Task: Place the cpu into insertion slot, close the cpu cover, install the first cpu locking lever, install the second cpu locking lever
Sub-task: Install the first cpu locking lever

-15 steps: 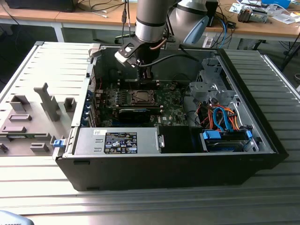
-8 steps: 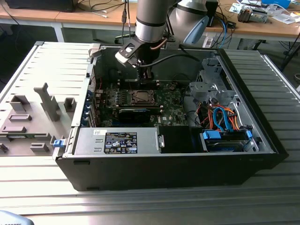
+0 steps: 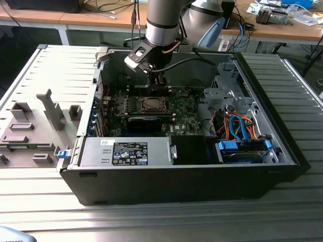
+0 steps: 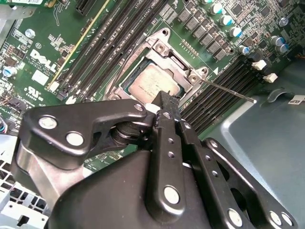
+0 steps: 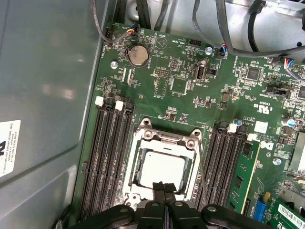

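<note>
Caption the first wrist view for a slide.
Shut black gripper over the silver-grey cpu, framed by its silvery metal cpu cover, on the green motherboard.

White logo print (image 4: pixel 42 59) on green circuit board (image 4: pixel 62 33); white paper sticker (image 5: pixel 9 148) on grey case wall (image 5: pixel 47 71); black label (image 3: pixel 130 154) on silver metal box (image 3: pixel 91 151).

The motherboard (image 5: pixel 190 95) is deep green, speckled with tiny silver and black parts. The chip (image 5: pixel 159 169) on it is pale silver-grey, framed by the shiny silver cover (image 5: pixel 164 138). The memory slots (image 5: pixel 112 143) run as black stripes tipped with white clips. The gripper (image 5: pixel 164 187) is glossy black with silver screw heads. In the exterior view, the computer case (image 3: pixel 176 186) is black outside, with orange and blue cables (image 3: pixel 242 126) at centre right. The power supply (image 3: pixel 159 148) is silver with a black label. The table (image 3: pixel 60 65) is grey and ribbed.
</note>
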{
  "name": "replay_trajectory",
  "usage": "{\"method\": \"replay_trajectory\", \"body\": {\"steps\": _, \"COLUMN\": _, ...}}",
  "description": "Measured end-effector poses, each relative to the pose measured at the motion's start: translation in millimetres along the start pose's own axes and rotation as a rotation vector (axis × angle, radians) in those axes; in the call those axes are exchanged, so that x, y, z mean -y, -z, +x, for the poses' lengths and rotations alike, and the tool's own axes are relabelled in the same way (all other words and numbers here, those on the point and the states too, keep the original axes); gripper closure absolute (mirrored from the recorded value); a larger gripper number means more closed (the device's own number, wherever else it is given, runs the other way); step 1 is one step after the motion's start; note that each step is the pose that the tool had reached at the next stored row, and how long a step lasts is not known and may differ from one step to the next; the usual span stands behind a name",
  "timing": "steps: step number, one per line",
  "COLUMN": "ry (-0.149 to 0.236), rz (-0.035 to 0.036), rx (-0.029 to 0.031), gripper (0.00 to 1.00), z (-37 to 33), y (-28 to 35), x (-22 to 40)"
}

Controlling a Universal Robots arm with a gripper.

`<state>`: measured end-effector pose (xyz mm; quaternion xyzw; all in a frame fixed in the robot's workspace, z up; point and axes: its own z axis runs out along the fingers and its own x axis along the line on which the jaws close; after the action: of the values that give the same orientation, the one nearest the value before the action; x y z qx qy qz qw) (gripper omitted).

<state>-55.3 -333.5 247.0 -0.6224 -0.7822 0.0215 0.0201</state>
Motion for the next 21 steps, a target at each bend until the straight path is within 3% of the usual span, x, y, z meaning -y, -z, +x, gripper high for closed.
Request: {"method": "replay_trajectory", "body": {"steps": 21, "ry": 0.093, "rz": 0.0008, "rx": 0.0058, "gripper": 0.89, "z": -0.2, "y": 0.0, "x": -0.9}}
